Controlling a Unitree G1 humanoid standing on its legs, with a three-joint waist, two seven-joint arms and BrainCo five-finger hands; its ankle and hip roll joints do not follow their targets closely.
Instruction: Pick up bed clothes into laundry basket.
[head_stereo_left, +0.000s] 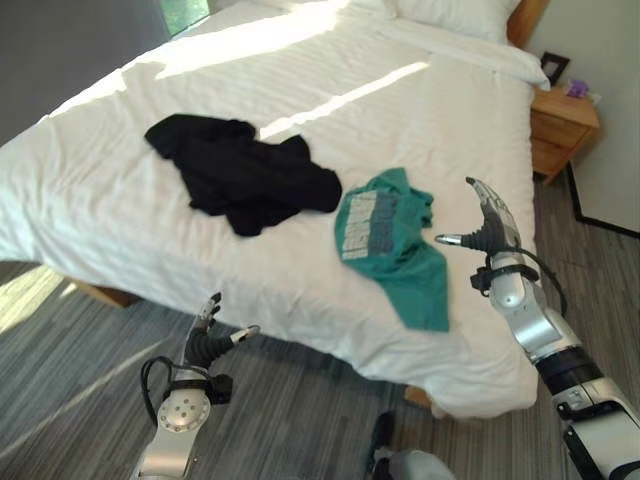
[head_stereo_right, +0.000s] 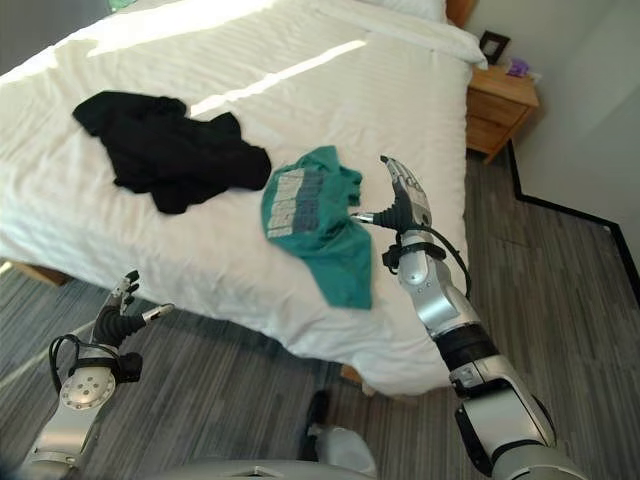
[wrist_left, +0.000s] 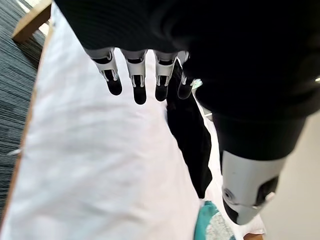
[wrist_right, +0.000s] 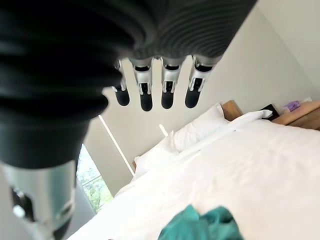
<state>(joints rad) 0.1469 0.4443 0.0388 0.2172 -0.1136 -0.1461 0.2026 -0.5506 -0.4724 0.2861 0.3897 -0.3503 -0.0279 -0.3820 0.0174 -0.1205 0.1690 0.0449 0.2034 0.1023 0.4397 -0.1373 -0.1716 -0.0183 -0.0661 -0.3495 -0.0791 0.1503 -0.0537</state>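
Note:
A teal T-shirt (head_stereo_left: 392, 240) with a grey print lies on the white bed (head_stereo_left: 120, 200) near its front right edge. A crumpled black garment (head_stereo_left: 240, 172) lies to its left, mid-bed. My right hand (head_stereo_left: 488, 226) hovers just right of the teal shirt, fingers straight and open, thumb pointing toward the cloth, holding nothing. My left hand (head_stereo_left: 208, 340) is low beside the bed's front edge, over the floor, open and empty. In the left wrist view its fingers (wrist_left: 139, 80) point at the sheet with the black garment (wrist_left: 189, 135) beyond.
A wooden nightstand (head_stereo_left: 562, 128) with a small frame and a purple item stands at the bed's far right. Pillows (head_stereo_left: 455, 14) lie at the headboard. Grey striped wood floor (head_stereo_left: 300, 420) surrounds the bed. A white wall panel (head_stereo_left: 610, 150) is at right.

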